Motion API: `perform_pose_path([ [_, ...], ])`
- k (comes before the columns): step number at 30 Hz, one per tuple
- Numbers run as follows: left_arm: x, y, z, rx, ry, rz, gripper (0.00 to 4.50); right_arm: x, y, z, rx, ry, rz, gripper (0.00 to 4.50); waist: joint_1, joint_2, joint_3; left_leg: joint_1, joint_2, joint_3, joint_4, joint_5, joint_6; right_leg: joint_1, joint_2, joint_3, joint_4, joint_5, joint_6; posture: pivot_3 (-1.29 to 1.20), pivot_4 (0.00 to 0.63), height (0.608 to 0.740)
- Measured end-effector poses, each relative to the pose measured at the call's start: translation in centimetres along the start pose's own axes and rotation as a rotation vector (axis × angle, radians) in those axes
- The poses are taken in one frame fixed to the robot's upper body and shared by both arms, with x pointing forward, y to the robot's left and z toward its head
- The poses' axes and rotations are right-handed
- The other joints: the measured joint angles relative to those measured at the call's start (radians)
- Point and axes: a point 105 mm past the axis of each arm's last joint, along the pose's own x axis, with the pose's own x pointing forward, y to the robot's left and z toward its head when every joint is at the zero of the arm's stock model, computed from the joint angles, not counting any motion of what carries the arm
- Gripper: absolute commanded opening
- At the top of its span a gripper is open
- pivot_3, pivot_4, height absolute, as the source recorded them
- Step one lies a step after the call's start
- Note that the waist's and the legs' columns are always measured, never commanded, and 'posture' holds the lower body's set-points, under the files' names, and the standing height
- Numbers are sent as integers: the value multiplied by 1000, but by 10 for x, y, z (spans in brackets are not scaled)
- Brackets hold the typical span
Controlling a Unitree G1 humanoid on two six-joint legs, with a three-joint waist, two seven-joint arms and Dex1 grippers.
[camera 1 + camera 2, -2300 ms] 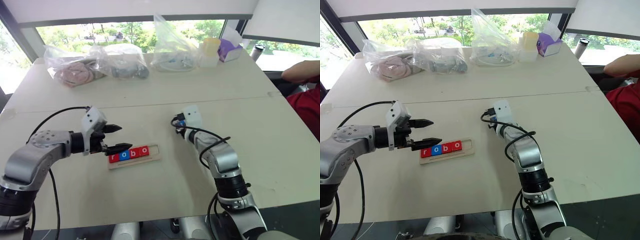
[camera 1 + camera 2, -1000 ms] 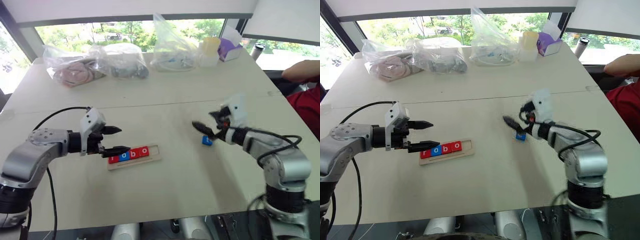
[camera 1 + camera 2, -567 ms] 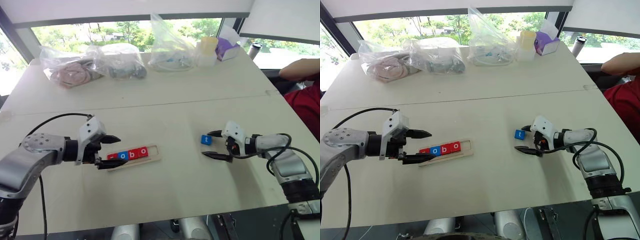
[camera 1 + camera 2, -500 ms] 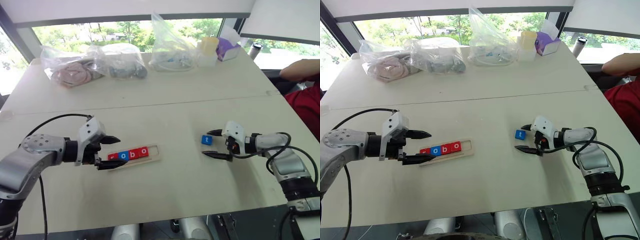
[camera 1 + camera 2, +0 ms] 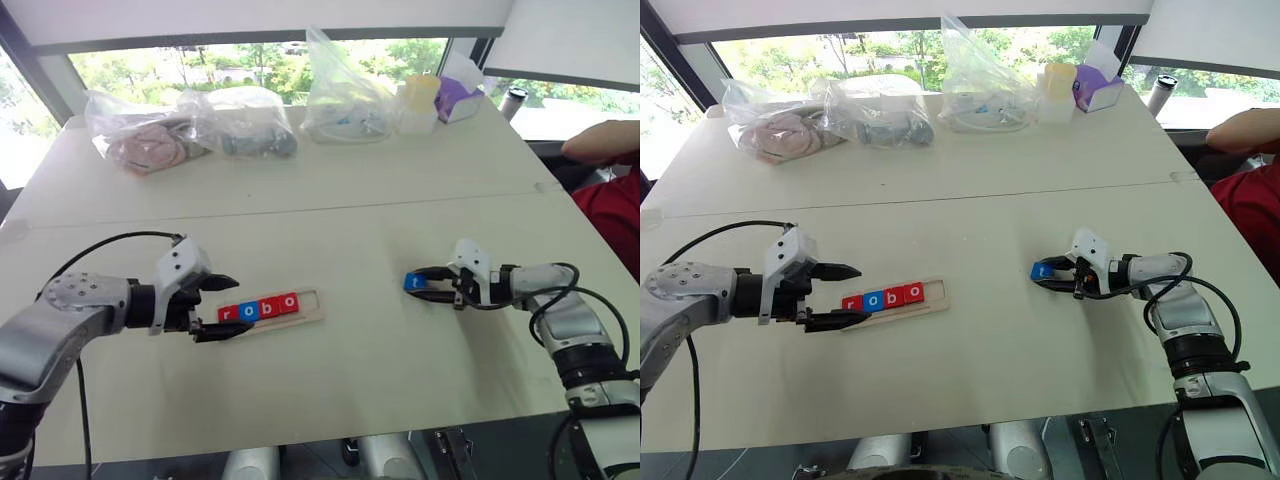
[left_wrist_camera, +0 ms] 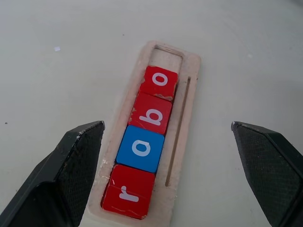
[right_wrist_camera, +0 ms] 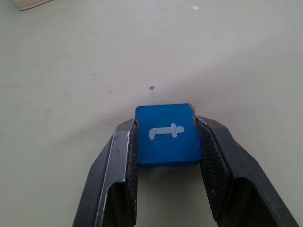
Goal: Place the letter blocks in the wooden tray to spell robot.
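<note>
My right gripper [image 7: 166,142] is clamped on one blue t block [image 7: 167,134], which lies on the table [image 5: 400,180]. My left gripper [image 6: 165,156] stands wide open at the wooden tray [image 6: 185,109], which holds four blocks: red r [image 6: 128,195], blue o [image 6: 141,147], red b [image 6: 153,112], red o [image 6: 160,81].
</note>
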Motion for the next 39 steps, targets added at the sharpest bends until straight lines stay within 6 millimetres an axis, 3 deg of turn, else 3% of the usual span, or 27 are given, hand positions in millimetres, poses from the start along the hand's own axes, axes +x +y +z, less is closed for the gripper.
perform_pose_path([
  [2,0,0,0,-1,0,0,4500,5,1,9,0,-24,4,1193,0,0,0,0,0,0,0,0,0,0,0,0,0,0,1,0,150,740],
  [5,-1,0,-1,-4,1,-1,4500,24,14,44,-24,-108,62,1193,-2,0,0,0,0,0,0,0,0,-2,0,0,3,2,3,0,150,740],
  [8,-4,-2,1,-16,-15,-6,4500,48,41,82,-110,-163,190,1193,1,0,0,0,1,-1,0,0,0,-3,1,0,6,1,3,0,150,740],
  [11,-5,-11,-5,-49,5,-32,4500,68,70,96,-163,-170,324,1193,4,0,0,0,0,-2,0,0,0,-3,0,-1,7,1,2,0,150,740],
  [13,-4,-14,-7,-58,9,-38,4500,79,82,97,-170,-164,380,1193,6,0,0,0,0,-2,1,0,0,-3,0,0,7,0,0,0,150,740],
  [19,-8,-14,-10,-62,17,-1,4500,101,91,91,-249,-131,451,1193,3,0,0,0,0,-1,3,0,0,-3,-1,0,7,0,-1,0,150,740],
  [31,-2,-24,-6,-95,-35,11,4500,120,73,73,-308,-66,452,1193,1,0,0,1,0,-1,3,0,0,-3,0,0,10,1,-2,0,150,740],
  [39,-3,-21,-5,-93,-37,23,4500,129,79,76,-309,-88,476,1193,0,0,0,1,0,-1,3,0,0,-3,0,0,10,1,-2,0,150,740],
])
